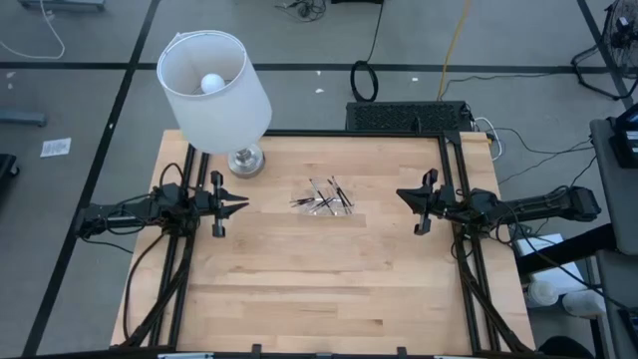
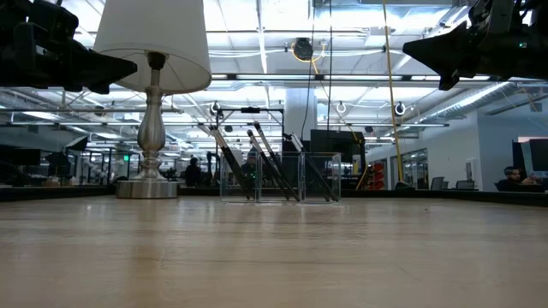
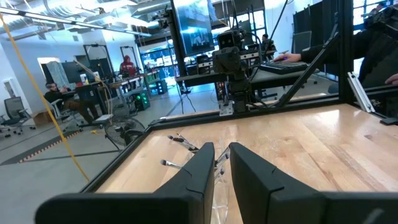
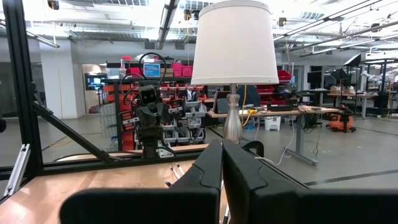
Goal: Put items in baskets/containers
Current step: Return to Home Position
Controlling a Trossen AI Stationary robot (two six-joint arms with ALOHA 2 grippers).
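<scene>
Several thin dark sticks (image 1: 324,197) with lighter tips sit in a loose bunch at the table's middle. In the low view the sticks (image 2: 265,167) lean slanting inside a clear tray (image 2: 324,180) that stands on the table. The left wrist view shows some of the sticks (image 3: 180,140) ahead of the fingers. My left gripper (image 1: 244,204) hovers left of the bunch, pointing at it, its fingers (image 3: 202,165) a narrow gap apart. My right gripper (image 1: 401,195) hovers on the bunch's right, shut, also pointing at it. Both are above the table and touch nothing.
A table lamp with a white shade (image 1: 214,85) stands on its metal base (image 1: 245,160) near the table's far left corner, close behind my left arm. A black frame (image 1: 454,140) borders the table. People sit at desks in the room beyond.
</scene>
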